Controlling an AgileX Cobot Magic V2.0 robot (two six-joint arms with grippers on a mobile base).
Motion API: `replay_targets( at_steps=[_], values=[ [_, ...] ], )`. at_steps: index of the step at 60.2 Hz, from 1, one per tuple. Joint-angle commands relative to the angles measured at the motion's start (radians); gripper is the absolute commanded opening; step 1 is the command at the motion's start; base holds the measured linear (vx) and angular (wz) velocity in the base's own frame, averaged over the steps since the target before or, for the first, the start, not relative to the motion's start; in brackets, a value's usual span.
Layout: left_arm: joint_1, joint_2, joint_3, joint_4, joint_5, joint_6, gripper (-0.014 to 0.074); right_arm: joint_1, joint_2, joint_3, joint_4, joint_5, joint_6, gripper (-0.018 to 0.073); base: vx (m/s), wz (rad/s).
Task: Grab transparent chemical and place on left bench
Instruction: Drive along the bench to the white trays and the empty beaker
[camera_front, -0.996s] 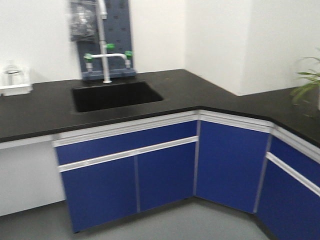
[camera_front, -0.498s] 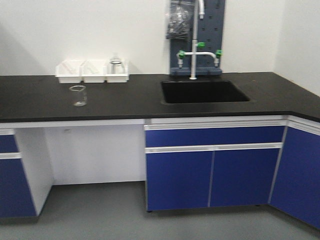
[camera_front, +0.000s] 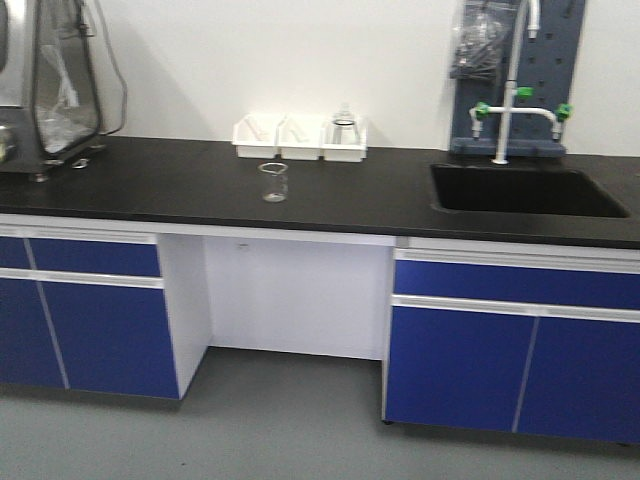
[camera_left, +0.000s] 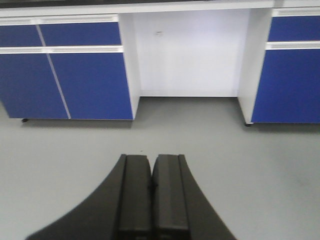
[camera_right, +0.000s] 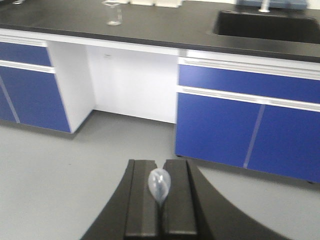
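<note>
Right gripper (camera_right: 160, 167) first: its two black fingers (camera_right: 142, 200) are drawn in tight on the transparent chemical (camera_right: 159, 183), and the cloudy, colourless bulb of that pipette pokes out of the narrow slot between them. The stem runs down into the slot, and I can't tell how far it goes. So the pipette is up in the right gripper, out over the grey floor (camera_right: 75, 170), well short of the left bench (camera_right: 165, 27) and not on its countertop.

Over to the left gripper (camera_left: 151, 161): fingers pressed flat against each other, nothing between them. It points at the white knee recess (camera_left: 192, 55) under the bench, with blue cabinet doors (camera_left: 90, 85) to either side.

Now the front view, where the matte black top runs the full width of the scene. A clear glass beaker (camera_front: 273, 182) stands upright on its own, left of the middle. It is just nearer than three white bins (camera_front: 300, 140) lined up against the far wall. A glass flask (camera_front: 344, 128) sits in the right-hand bin.

Off to the right, the black sink (camera_front: 525, 192) is sunk into the counter. Behind it are a white tap (camera_front: 512, 105) with green handles and a dark pegboard (camera_front: 570, 60) on the wall. At the far left, a machine with a clear cover (camera_front: 50, 85) stands on the countertop.
</note>
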Motion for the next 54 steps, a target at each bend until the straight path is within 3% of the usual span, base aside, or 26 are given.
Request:
replay_targets(
  at_steps=[1, 27, 54],
  values=[
    [-0.002, -0.019, 0.016, -0.001, -0.078, -0.008, -0.0003, 0.000, 0.001, -0.028, -0.018, -0.078, -0.003, -0.0003, 0.04, 0.36],
    [-0.002, -0.019, 0.016, -0.001, -0.078, -0.008, -0.0003, 0.000, 0.001, -0.028, -0.018, -0.078, -0.003, -0.0003, 0.16, 0.50],
    [-0.002, -0.019, 0.016, -0.001, -0.078, -0.008, -0.0003, 0.000, 0.001, -0.028, -0.018, -0.078, -0.003, -0.0003, 0.33, 0.43]
  ],
)
